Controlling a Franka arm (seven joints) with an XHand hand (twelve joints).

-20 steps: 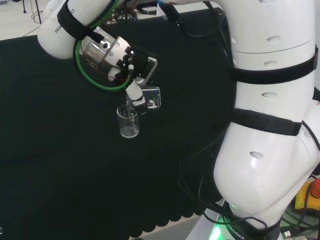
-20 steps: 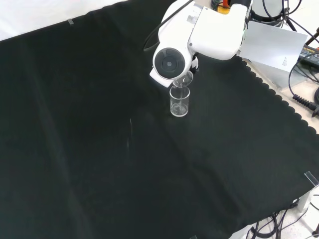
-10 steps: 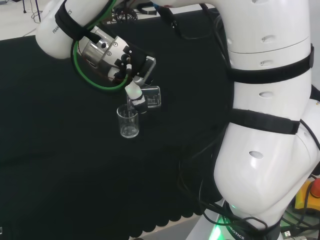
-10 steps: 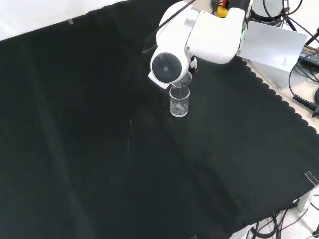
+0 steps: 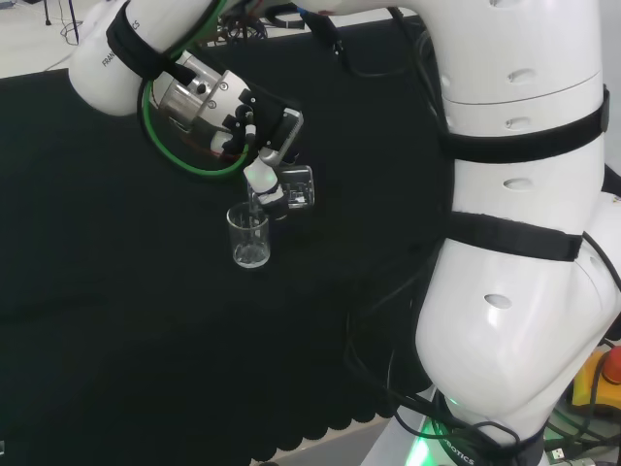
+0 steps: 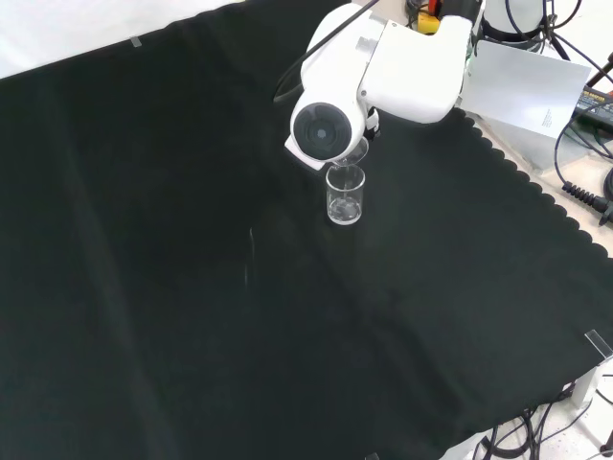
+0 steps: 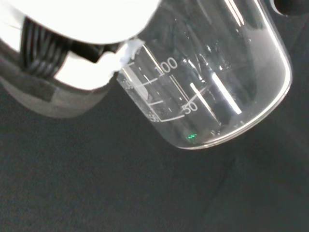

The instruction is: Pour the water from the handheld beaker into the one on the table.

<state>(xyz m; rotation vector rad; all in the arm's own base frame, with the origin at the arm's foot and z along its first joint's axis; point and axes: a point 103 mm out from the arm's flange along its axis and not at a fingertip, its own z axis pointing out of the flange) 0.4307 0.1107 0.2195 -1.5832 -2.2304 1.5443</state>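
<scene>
In the head view the hand point(image 5: 264, 173) is curled round a clear beaker point(image 5: 294, 188) tipped nearly on its side, its mouth just above the rim of a second clear beaker point(image 5: 249, 236) standing upright on the black cloth. In the front view the standing beaker point(image 6: 345, 195) sits right below the arm's white link with the grey cap point(image 6: 321, 129), which covers most of the held beaker point(image 6: 356, 152). The wrist view shows the held beaker point(image 7: 207, 82) close up, tilted, with a white finger point(image 7: 82, 53) across it. Whether water is running I cannot tell.
The arm's big white links point(image 5: 519, 243) take up the right of the head view. The black cloth point(image 6: 192, 287) spreads wide around the beakers; its scalloped edge point(image 6: 536, 192) runs along the right of the front view, with cables and a white box point(image 6: 522, 86) beyond it.
The hand and its tipped beaker have shifted very slightly, staying over the standing beaker. The standing beaker has not moved.
</scene>
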